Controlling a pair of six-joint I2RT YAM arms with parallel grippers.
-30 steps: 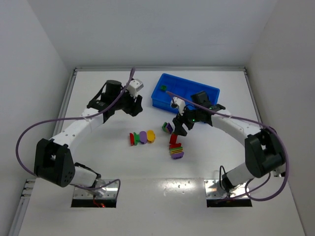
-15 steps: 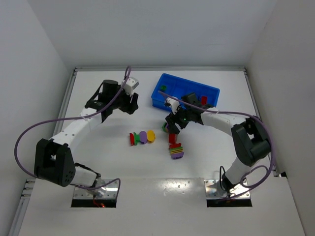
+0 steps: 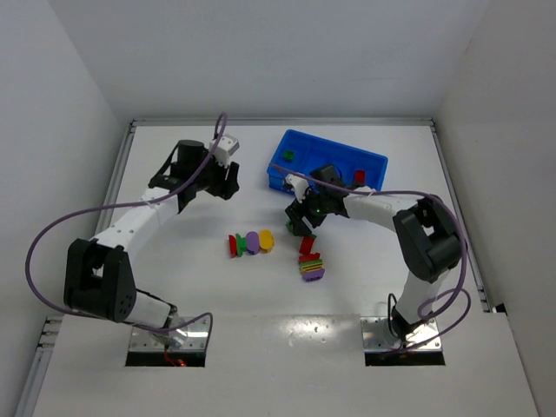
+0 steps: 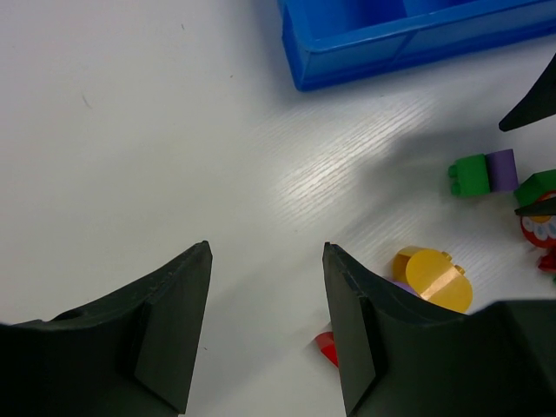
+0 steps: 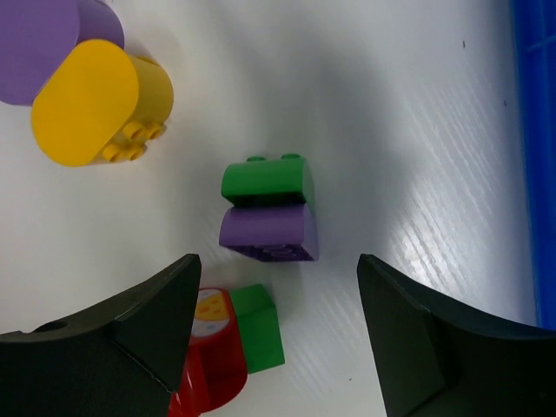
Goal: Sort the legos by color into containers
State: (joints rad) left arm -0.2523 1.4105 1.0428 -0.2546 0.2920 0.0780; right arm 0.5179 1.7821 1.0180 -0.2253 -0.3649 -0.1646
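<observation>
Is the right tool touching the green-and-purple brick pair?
Apart. Right wrist view: bare table separates the green-and-purple brick pair from both fingers of the right tool.

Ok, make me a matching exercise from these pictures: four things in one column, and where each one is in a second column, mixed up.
Things
1. left gripper
2. green-and-purple pair
3. yellow brick
4. rearmost green brick

Places
A. inside the blue bin
B. open over bare table, holding nothing
C. lying between the fingers of the open right gripper
D. right beside a purple brick

Pairs: 1-B, 2-C, 3-D, 4-A
</observation>
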